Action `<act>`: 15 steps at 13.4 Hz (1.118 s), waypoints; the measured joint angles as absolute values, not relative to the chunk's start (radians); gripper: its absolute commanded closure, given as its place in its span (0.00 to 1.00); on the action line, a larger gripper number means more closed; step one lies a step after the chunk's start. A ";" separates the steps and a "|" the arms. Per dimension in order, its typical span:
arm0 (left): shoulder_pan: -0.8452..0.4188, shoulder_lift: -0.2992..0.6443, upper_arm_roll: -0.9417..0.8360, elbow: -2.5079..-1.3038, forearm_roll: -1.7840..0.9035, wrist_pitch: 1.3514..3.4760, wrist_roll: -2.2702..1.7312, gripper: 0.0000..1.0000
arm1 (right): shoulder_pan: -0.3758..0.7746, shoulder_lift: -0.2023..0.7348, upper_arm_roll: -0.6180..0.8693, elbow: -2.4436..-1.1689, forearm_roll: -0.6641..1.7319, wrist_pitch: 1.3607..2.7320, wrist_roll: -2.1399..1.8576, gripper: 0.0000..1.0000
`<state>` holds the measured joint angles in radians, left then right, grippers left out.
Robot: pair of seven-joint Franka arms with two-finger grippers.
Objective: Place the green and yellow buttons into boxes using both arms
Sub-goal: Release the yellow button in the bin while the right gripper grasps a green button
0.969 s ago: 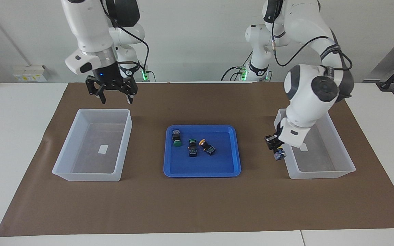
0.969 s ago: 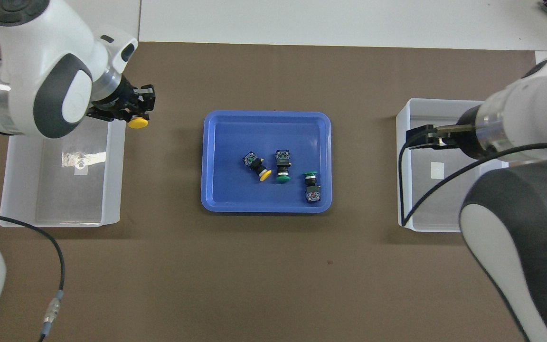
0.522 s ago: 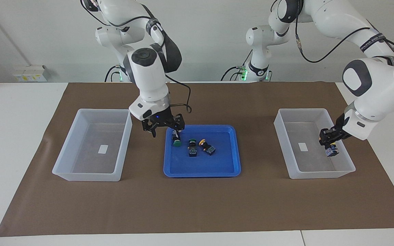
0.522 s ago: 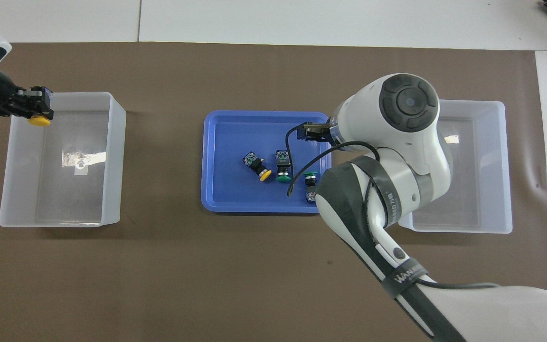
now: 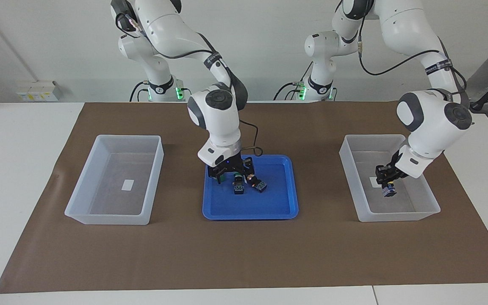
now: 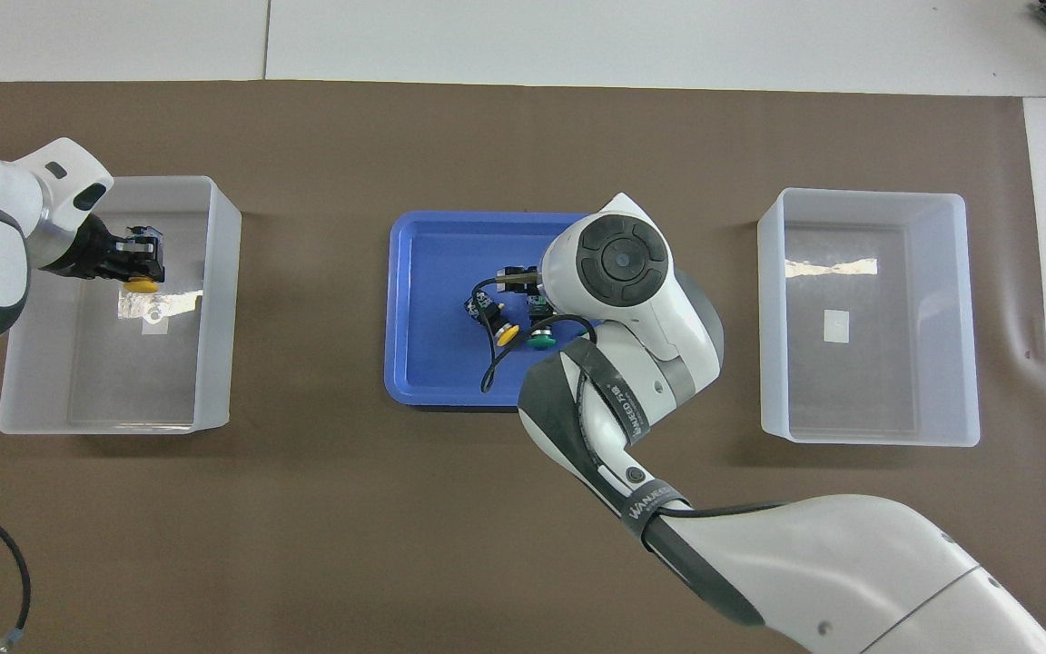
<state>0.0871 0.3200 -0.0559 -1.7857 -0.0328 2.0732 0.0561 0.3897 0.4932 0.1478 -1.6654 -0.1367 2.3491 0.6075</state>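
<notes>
My left gripper [image 5: 387, 180] is shut on a yellow button [image 6: 140, 285], cap sideways, inside the walls of the clear box [image 5: 432, 208] at the left arm's end. The blue tray [image 5: 250, 212] mid-table holds another yellow button [image 6: 507, 334] and a green button [image 6: 538, 341]. A second green button [image 5: 223, 178] shows only in the facing view. My right gripper [image 5: 232, 171] hangs open, low over the tray, just above the green buttons. Its fingers hold nothing, and I cannot tell if they touch a button.
A second clear box [image 5: 100, 144] stands at the right arm's end, with only a white label on its floor. Brown paper [image 5: 244, 254] covers the table. The white bases of my two arms, with green lights, stand at the robots' edge.
The right arm swung from over its box to the tray and came down over the buttons. The left gripper carried the yellow button past the box's rim and down into the box.
</notes>
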 measured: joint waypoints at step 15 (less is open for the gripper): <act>0.067 0.332 -0.057 -1.933 -0.033 2.292 0.064 0.33 | 0.400 0.551 0.145 -1.698 -0.165 2.379 0.609 1.00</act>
<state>0.0666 0.3323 -0.0574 -1.9327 -0.0328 2.2920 0.0640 0.3996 0.5515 0.1448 -1.6983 -0.1646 2.3794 0.6092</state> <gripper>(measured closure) 0.515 0.537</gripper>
